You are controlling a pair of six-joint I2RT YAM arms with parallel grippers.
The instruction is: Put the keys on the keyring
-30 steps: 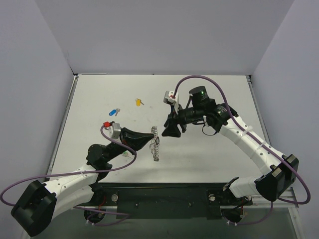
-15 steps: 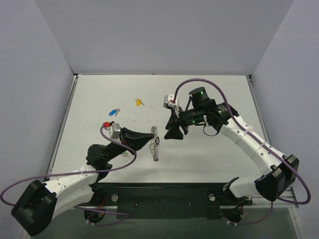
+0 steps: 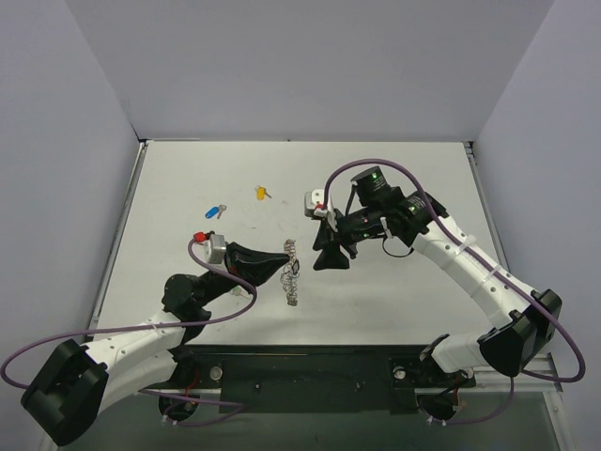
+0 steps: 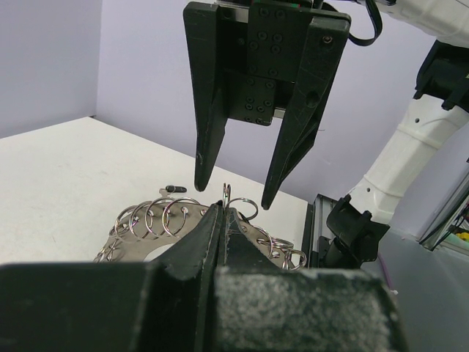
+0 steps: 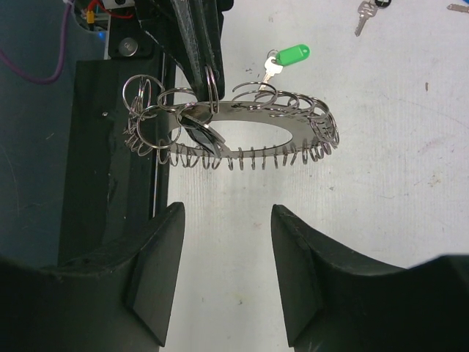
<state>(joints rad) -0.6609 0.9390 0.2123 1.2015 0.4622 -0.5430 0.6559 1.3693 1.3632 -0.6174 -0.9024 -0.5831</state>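
Nearest on the white table [image 3: 394, 301], a green-headed key [image 5: 289, 55] lies flat, partly under the left arm and just near and left of the keyring. The left gripper [image 3: 285, 265] reaches in from the near left with its jaws clenched together, pinching the left edge of the keyring [image 3: 293, 275]. From the right wrist the keyring [image 5: 253, 108] shows as a flat silver band with an open centre, fringed all round with small wire loops; it is lifted off the table and roughly upright. The left wrist view shows one small loop standing up right at the pinched fingertips [image 4: 222, 220]. Just right of the ring, the right gripper [image 3: 324, 256] points at it with its jaws partly open and nothing between them. Further back and to the left, a blue-headed key [image 3: 216, 210] lies on the table. A yellow-headed key [image 3: 261, 193] lies beyond it, slightly to the right, well apart from both grippers.
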